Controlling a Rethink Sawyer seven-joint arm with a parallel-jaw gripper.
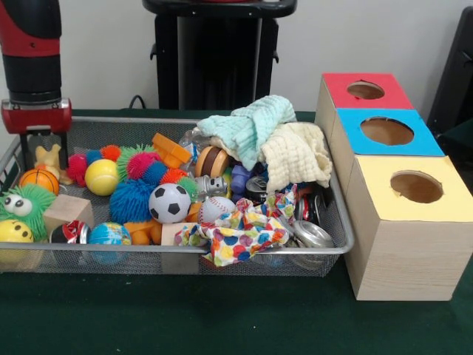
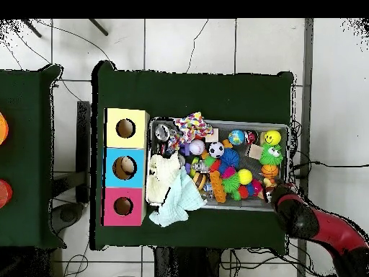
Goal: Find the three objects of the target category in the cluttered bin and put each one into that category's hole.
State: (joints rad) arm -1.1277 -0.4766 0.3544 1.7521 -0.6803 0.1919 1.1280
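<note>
A wire mesh bin [image 1: 334, 194] holds a heap of toys. It contains a soccer ball [image 1: 169, 203], a baseball [image 1: 216, 209], a yellow ball [image 1: 101, 177], a small basketball [image 1: 39, 180] and a globe ball [image 1: 109, 234]. Crushed cans [image 1: 313, 235] lie at the right, by a patterned cloth [image 1: 235, 235], a mint cloth [image 1: 251, 126] and a cream cloth [image 1: 295, 154]. My gripper [image 1: 44, 154] hangs open over the bin's far left corner, its fingers on either side of a tan toy animal [image 1: 49, 159]. In the overhead view the gripper [image 2: 276, 192] is at the bin's [image 2: 290, 148] lower right corner.
Three wooden boxes with round holes stand in a row beside the bin: red top [image 1: 367, 90], blue top [image 1: 386, 131], yellow top [image 1: 416, 186]. Spiky rubber balls [image 1: 133, 198], a green fuzzy toy [image 1: 20, 205] and wooden blocks [image 1: 68, 211] crowd the bin's left half.
</note>
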